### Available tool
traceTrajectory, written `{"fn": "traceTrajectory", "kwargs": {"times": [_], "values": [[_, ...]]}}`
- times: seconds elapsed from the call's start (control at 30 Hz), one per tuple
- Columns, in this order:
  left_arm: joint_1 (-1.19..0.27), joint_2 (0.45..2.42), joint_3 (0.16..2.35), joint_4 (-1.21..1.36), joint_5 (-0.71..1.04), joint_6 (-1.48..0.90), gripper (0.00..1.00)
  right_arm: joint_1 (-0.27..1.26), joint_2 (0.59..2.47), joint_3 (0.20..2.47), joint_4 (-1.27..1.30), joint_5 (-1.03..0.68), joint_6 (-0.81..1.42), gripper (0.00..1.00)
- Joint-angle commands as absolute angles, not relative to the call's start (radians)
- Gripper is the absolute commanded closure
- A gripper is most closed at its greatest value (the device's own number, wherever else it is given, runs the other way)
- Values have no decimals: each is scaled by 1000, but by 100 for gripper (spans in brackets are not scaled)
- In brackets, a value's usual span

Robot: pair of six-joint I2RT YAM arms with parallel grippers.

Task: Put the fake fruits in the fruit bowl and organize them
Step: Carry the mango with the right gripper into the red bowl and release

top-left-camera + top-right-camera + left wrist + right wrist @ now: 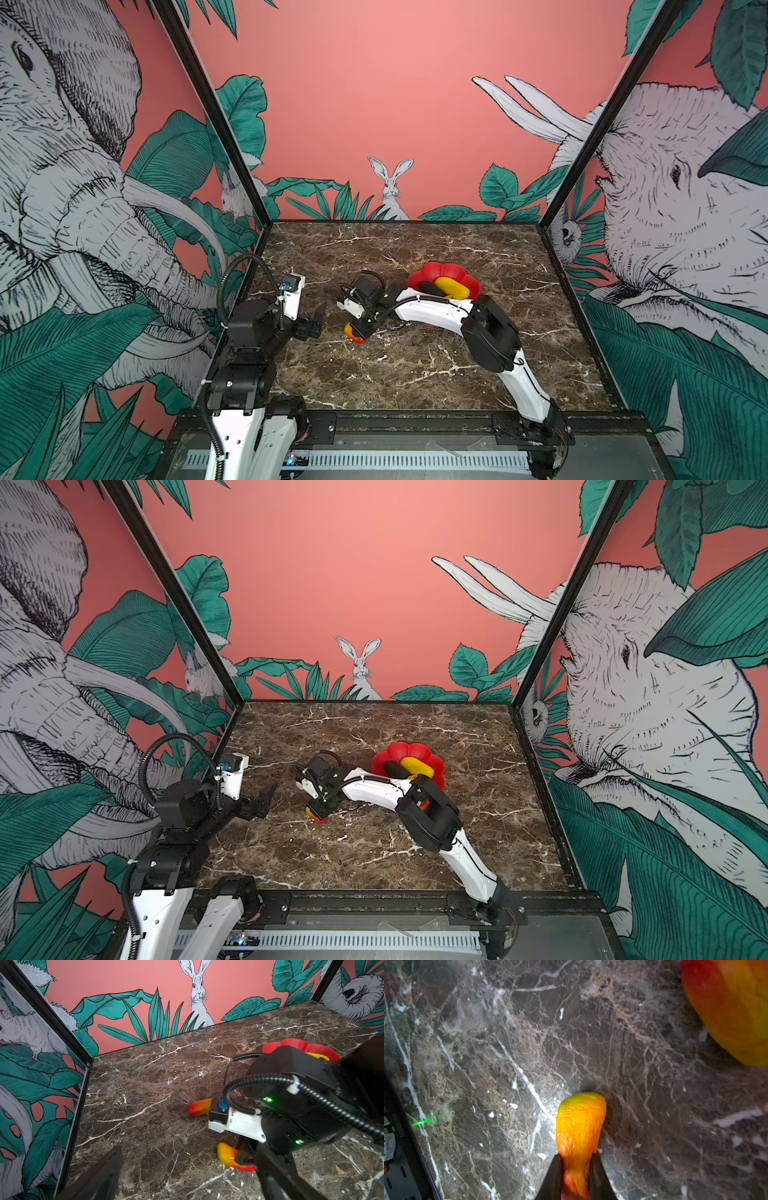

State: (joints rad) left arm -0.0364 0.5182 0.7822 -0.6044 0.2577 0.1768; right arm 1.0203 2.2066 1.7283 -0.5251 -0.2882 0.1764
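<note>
My right gripper (576,1167) is shut on the narrow red end of a red-to-yellow mango shape (580,1124), low over the marble left of centre; both top views show it (352,332) (314,813). A second mango shape (198,1108) (733,1012) lies on the table close by, behind the right wrist. The red flower-shaped fruit bowl (434,269) (401,749) sits further back, with a dark oval (426,287) and a yellow oblong (453,286) in it. My left gripper (318,319) (191,1178) stands open and empty to the left of the held mango.
The brown marble table (415,374) is walled by patterned panels on three sides, with black frame posts (232,137) at the back corners. The right arm (436,311) stretches across in front of the bowl and hides its near rim.
</note>
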Motion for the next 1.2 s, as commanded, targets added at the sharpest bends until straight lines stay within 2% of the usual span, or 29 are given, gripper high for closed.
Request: {"fn": "traceTrajectory", "kwargs": {"times": [0.0,0.27,0.47,0.73,1.17], "values": [[-32,512,799,-619,265,180,0,1008,2075,1663,-460,-251,174,100],[-32,512,799,-619,269,180,0,880,1803,1457,-463,-161,137,100],[-32,514,799,-617,272,180,0,740,1672,1336,-494,-96,97,100],[-32,518,799,-617,275,180,0,656,1698,1284,-500,-17,40,100],[-33,523,799,-615,279,180,0,657,1799,1352,-536,14,5,100]]}}
